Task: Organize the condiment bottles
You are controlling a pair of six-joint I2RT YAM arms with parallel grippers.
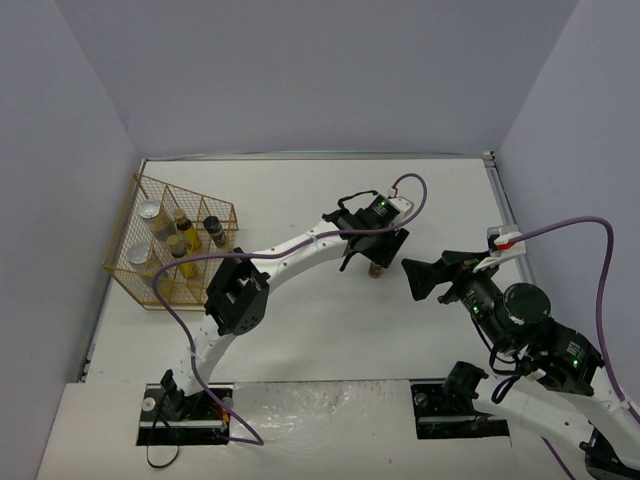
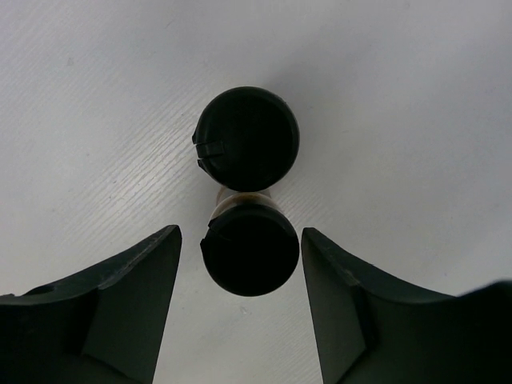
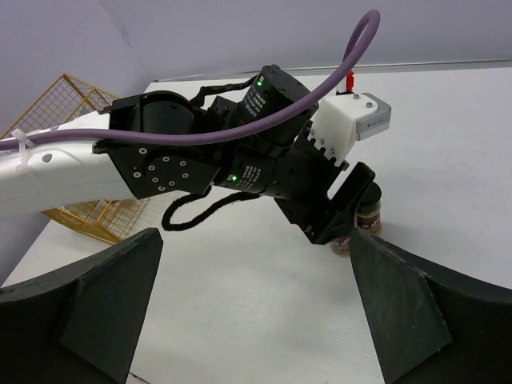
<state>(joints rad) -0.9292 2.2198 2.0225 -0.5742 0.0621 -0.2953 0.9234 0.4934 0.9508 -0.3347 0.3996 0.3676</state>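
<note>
**Mia:** What is the biggest thing here?

**Ben:** The flat white table (image 1: pixel 300 200). On its left side sits the gold wire rack (image 1: pixel 128 268), with some tall condiment bottles (image 1: pixel 180 240) standing in it.

**Mia:** And the two arms?

**Ben:** The right gripper (image 3: pixel 254 238) is spread wide and holds nothing. The left gripper (image 2: pixel 240 232) hangs over the middle of the table. It has one finger on each side of a small dark jar with a round black cap (image 2: pixel 250 248). I can see a gap by the left finger, so it is not pinching yet.

**Mia:** Is that jar alone?

**Ben:** No. A second black-capped jar (image 2: pixel 246 138) stands just behind it, very close.

**Mia:** How will the jar feel?

**Ben:** I think it is light and hard, maybe glass. It looks smooth, so it could slip. It is small, so it could tip over too.

**Mia:** Where is the best place to hold it?

**Ben:** On its sides, at the cap or just under it, with a soft, steady pinch. A push too far could knock the other jar.
</note>
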